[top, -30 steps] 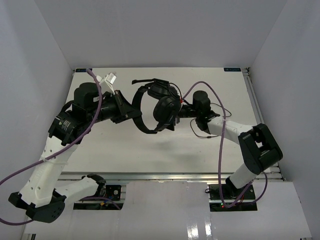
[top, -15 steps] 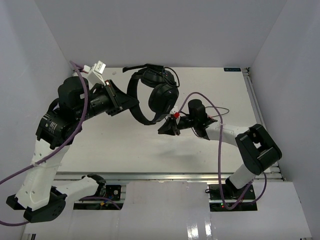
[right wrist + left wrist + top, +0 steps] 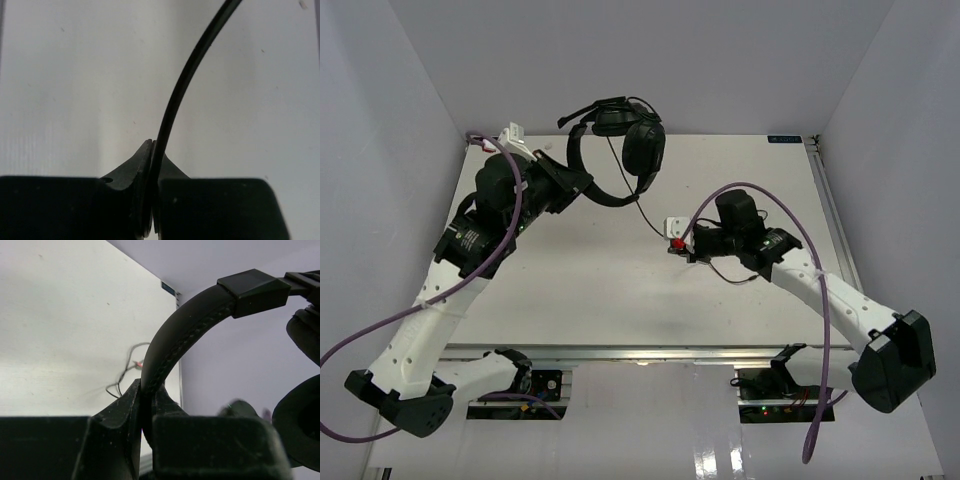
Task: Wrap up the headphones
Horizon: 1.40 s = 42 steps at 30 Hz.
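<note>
The black headphones hang in the air over the table's back edge. My left gripper is shut on the padded headband, with its jaws pinching it at the lower end. Both earcups show at the right of the left wrist view. The thin black cord runs down from the earcups to my right gripper, which is shut on the cord right at the tips. More cord lies looped on the table under the right wrist.
White table enclosed by grey walls at left, right and back. Purple arm cables arc over the right arm and along the left arm. A metal rail runs along the near edge.
The right gripper went from open by the earcup to shut on the cord, farther right. The left arm lifted the headphones up and toward the back wall.
</note>
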{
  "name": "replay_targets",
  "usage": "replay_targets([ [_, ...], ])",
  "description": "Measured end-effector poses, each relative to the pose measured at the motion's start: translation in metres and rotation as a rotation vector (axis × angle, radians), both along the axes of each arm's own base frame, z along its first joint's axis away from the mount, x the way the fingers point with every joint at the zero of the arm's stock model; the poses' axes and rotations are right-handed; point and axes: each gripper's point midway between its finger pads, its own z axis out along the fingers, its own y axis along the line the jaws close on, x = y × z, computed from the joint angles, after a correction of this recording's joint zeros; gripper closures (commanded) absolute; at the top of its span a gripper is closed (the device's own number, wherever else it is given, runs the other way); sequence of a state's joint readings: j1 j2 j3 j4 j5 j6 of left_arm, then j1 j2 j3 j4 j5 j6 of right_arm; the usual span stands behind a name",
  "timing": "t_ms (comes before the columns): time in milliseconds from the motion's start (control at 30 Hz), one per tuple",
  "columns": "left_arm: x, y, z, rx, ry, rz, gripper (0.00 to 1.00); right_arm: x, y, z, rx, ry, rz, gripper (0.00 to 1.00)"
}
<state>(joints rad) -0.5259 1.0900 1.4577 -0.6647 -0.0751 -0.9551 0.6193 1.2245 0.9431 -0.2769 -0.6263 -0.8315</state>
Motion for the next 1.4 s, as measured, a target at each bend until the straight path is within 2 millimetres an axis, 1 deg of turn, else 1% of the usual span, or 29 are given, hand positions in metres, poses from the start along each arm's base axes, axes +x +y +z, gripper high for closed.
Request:
replay_targets([
  [67, 0.012, 0.007, -0.015, 0.01, 0.018, 0.073, 1.0, 0.01, -0.017, 0.007, -0.081, -0.082, -0.059, 0.92],
  [100, 0.017, 0.01, -0.019, 0.017, 0.022, 0.104, 1.0, 0.014, -0.024, 0.016, -0.111, -0.127, -0.083, 0.92],
  [167, 0.028, 0.015, -0.025, 0.029, 0.022, 0.159, 1.0, 0.023, -0.039, 0.036, -0.173, -0.23, -0.131, 0.92],
  [233, 0.04, 0.019, -0.025, 0.043, 0.004, 0.207, 1.0, 0.029, -0.048, 0.063, -0.227, -0.348, -0.167, 0.92],
  [267, 0.045, 0.02, -0.028, 0.055, 0.003, 0.221, 1.0, 0.029, -0.05, 0.08, -0.244, -0.422, -0.177, 0.92],
  [367, 0.058, 0.021, -0.038, 0.104, 0.002, 0.251, 1.0, 0.021, -0.051, 0.121, -0.282, -0.606, -0.188, 0.93],
  [433, 0.065, 0.022, -0.047, 0.143, 0.011, 0.26, 1.0, 0.012, -0.048, 0.139, -0.309, -0.71, -0.18, 0.92],
  [500, 0.069, 0.022, -0.057, 0.181, 0.023, 0.263, 1.0, 0.003, -0.042, 0.15, -0.345, -0.799, -0.169, 0.92],
  [567, 0.07, 0.024, -0.069, 0.215, 0.034, 0.261, 1.0, -0.004, -0.033, 0.155, -0.371, -0.857, -0.148, 0.92],
  [633, 0.069, 0.025, -0.082, 0.254, 0.05, 0.253, 1.0, -0.004, -0.024, 0.16, -0.408, -0.91, -0.147, 0.92],
  [700, 0.066, 0.027, -0.095, 0.292, 0.066, 0.242, 1.0, -0.001, -0.015, 0.166, -0.429, -0.953, -0.154, 0.92],
  [833, 0.061, 0.03, -0.116, 0.363, 0.088, 0.209, 1.0, 0.011, -0.007, 0.178, -0.463, -1.022, -0.194, 0.92],
  [967, 0.054, 0.026, -0.135, 0.422, 0.112, 0.136, 1.0, 0.017, 0.005, 0.191, -0.458, -1.092, -0.216, 0.92],
  [1000, 0.051, 0.025, -0.14, 0.437, 0.119, 0.114, 1.0, 0.019, 0.008, 0.194, -0.452, -1.105, -0.224, 0.92],
  [1133, 0.042, 0.02, -0.163, 0.486, 0.15, 0.025, 1.0, 0.026, 0.02, 0.203, -0.432, -1.137, -0.247, 0.81],
  [1200, 0.036, 0.016, -0.174, 0.506, 0.165, -0.025, 1.0, 0.027, 0.023, 0.204, -0.429, -1.143, -0.249, 0.78],
  [1267, 0.029, 0.013, -0.185, 0.526, 0.179, -0.076, 1.0, 0.028, 0.024, 0.205, -0.425, -1.144, -0.252, 0.78],
  [1400, 0.018, 0.004, -0.196, 0.545, 0.184, -0.179, 1.0, 0.034, 0.021, 0.205, -0.411, -1.124, -0.271, 0.78],
])
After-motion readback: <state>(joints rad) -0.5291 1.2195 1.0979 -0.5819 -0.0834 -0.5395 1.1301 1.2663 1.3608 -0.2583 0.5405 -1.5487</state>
